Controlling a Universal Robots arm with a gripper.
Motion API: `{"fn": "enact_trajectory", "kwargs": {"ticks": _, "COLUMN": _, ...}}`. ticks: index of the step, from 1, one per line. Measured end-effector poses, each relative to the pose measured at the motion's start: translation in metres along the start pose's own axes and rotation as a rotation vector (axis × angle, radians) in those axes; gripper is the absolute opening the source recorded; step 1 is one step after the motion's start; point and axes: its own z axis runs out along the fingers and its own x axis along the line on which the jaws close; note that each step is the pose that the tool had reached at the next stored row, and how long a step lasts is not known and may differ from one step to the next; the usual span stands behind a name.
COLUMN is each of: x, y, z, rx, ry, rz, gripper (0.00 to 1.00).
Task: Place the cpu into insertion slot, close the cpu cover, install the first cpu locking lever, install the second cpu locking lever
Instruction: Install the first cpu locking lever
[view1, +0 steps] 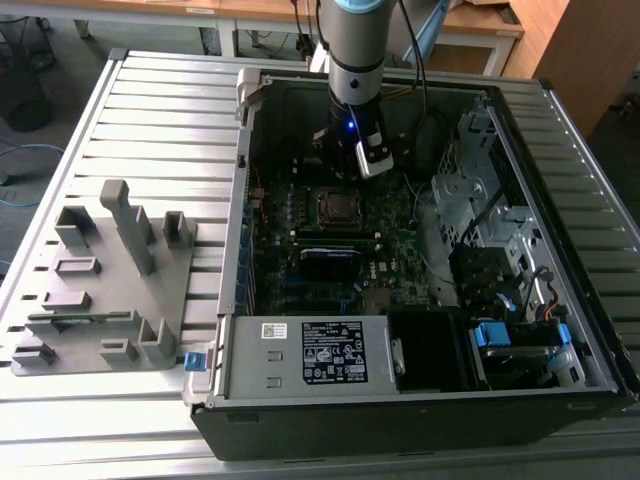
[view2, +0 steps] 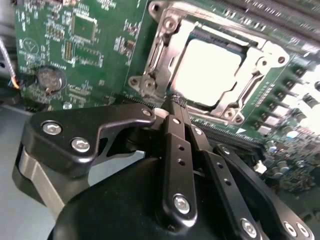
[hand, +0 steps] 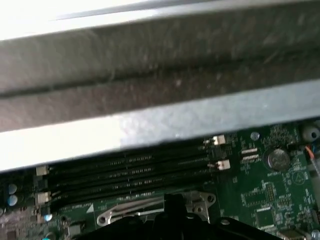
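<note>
The gripper (view1: 352, 150) is hanging from the grey-and-blue arm (view1: 353, 50) at the upper centre of the exterior view, inside an open computer case (view1: 420, 400) of dull grey sheet metal. It is sitting just above the insertion slot (view1: 338, 207), a small dark square with a thin metal rim set in the green circuit board (view1: 400, 250). A long black card (view1: 330, 262) is lying below the slot in the frame. The case is resting on a ribbed light-metal surface (view1: 160, 120), and a grey moulded fixture (view1: 105, 285) with upright blocks is standing at the frame's left.

In the second wrist view, the gripper (view2: 176, 102) is showing as matte black jointed links with bright screw heads, its fingers (view2: 176, 107) drawn together into one narrow tip with nothing between them. That tip is reaching the lower edge of the cpu cover (view2: 165, 55), a shiny silver stamped frame with a cut-out centre, lying flat over the socket. Through the opening the cpu (view2: 207, 70) is showing a smooth, pale, glare-washed metal top, seated in the slot at the frame's upper centre. A round coin cell (view2: 50, 79) is sitting on the board at the left.

In the first wrist view, a broad grey metal wall of the case (hand: 160, 100) is filling the upper half. Below it, long narrow black slots (hand: 130, 172) are running across the green board, and the silver cover frame (hand: 135, 212) is lying at the bottom centre.
</note>
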Motion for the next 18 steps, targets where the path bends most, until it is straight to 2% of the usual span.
{"fn": "enact_trajectory", "kwargs": {"ticks": 5, "x": 0.0, "y": 0.0, "z": 0.0, "rx": 0.059, "ry": 0.0142, "rz": -0.002, "gripper": 0.11}}
{"fn": "enact_trajectory", "kwargs": {"ticks": 6, "x": 0.0, "y": 0.0, "z": 0.0, "rx": 0.0686, "ry": 0.0164, "rz": -0.002, "gripper": 0.11}}
{"fn": "enact_trajectory", "kwargs": {"ticks": 13, "x": 0.0, "y": 0.0, "z": 0.0, "rx": 0.0701, "ry": 0.017, "rz": -0.007, "gripper": 0.11}}
{"fn": "enact_trajectory", "kwargs": {"ticks": 18, "x": 0.0, "y": -0.0002, "z": 0.0, "rx": 0.068, "ry": 0.0212, "rz": -0.055, "gripper": 0.11}}
